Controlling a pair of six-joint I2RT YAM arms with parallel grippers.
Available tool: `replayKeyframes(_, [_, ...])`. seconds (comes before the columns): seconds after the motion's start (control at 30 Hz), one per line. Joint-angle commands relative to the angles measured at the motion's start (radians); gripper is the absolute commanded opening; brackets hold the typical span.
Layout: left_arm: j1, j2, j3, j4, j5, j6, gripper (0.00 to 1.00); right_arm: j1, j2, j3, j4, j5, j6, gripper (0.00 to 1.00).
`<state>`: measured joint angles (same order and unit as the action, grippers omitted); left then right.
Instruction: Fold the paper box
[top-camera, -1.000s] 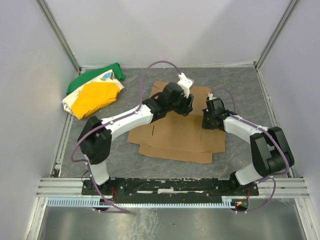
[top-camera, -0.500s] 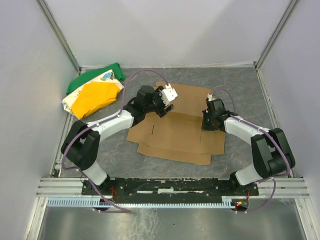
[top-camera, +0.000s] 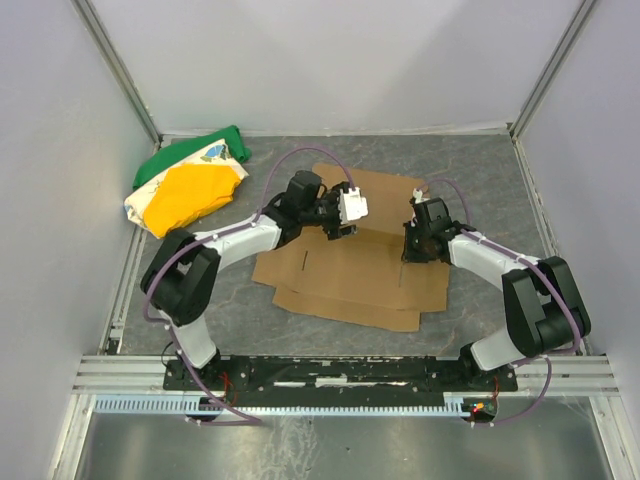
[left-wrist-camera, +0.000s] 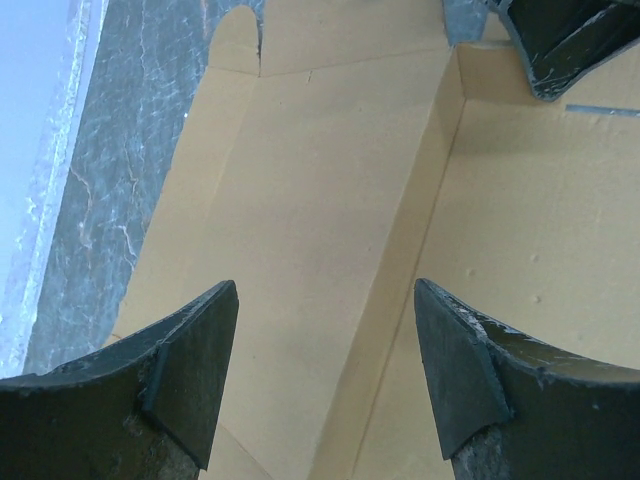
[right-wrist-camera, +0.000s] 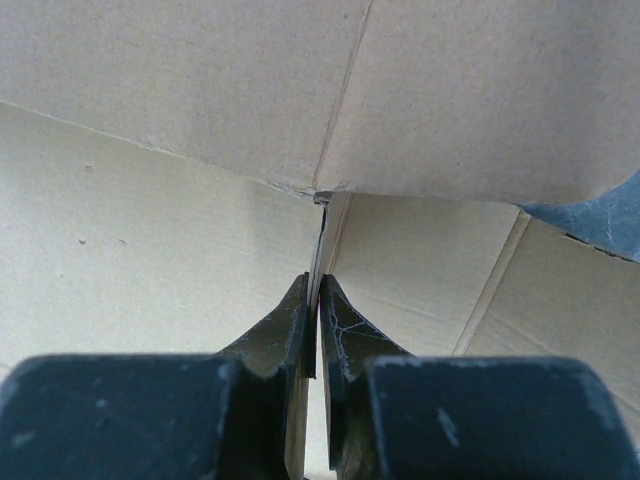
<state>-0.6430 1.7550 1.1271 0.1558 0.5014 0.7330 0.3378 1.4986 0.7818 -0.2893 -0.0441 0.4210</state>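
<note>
Brown cardboard paper box (top-camera: 350, 270) lies mostly flat on grey table (top-camera: 220, 300). Left hand (left-wrist-camera: 325, 292) spread wide, holding nothing, hovering over box's far-left panel beside crease. Right hand (right-wrist-camera: 318, 292) pinched narrow on thin raised flap edge at box's right side. Versus second ago: left hand moved back toward box's left, jaws widened; right hand and box unmoved. Cloth bundle (top-camera: 190, 185) well apart, beyond box's far-left corner.
</note>
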Motion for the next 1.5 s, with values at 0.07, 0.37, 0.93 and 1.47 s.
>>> replayKeyframes(0.07, [-0.001,0.076,0.12,-0.046,0.03,0.155,0.78,0.004,-0.009,-0.002,-0.024,-0.043,-0.007,0.14])
replayKeyframes(0.37, [-0.017,0.149,0.126,-0.117,0.027,0.207,0.77,0.003,-0.009,0.005,-0.025,-0.048,-0.012,0.14])
replayKeyframes(0.93, [-0.057,0.206,0.079,-0.106,-0.032,0.233,0.67,0.003,0.008,0.017,-0.023,-0.066,-0.015,0.14])
replayKeyframes(1.47, [-0.078,0.182,0.04,-0.056,-0.203,0.122,0.07,0.004,-0.037,0.061,-0.097,-0.02,-0.011,0.35])
